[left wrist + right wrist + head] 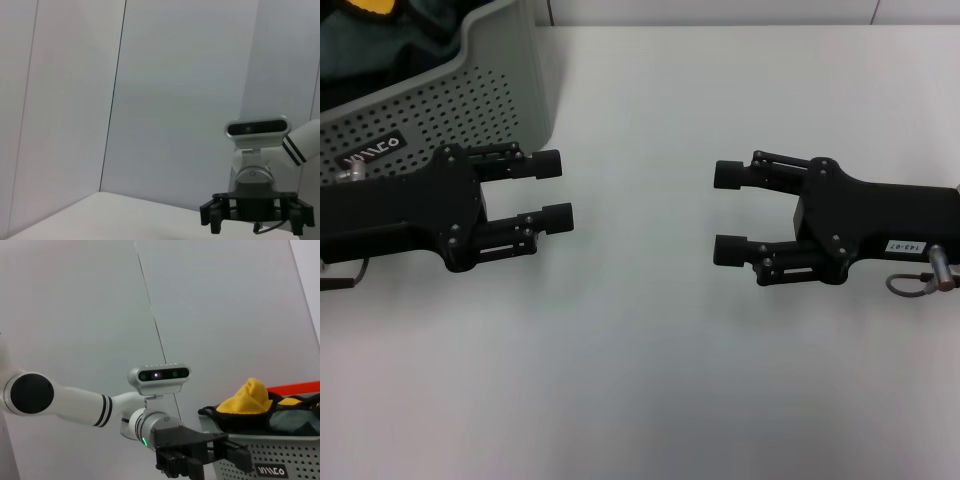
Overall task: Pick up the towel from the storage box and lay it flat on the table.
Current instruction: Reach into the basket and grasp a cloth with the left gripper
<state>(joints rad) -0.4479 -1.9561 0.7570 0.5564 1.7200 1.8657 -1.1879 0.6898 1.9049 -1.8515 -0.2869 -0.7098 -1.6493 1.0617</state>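
Observation:
The towel (380, 35) lies crumpled in the storage box (450, 100) at the far left of the table (650, 350); dark grey-green folds and a bit of yellow show. In the right wrist view the towel (250, 400) heaps above the box rim (270, 460), yellow face up with black edging. My left gripper (562, 190) is open and empty, just in front of the box, pointing right. My right gripper (725, 212) is open and empty at the right, pointing left, facing the left one across a gap. The left wrist view shows the right gripper (257, 220) farther off.
The white tabletop stretches in front of and between the two grippers. Grey wall panels (150, 100) stand behind the table. An orange edge (295, 387) shows behind the box.

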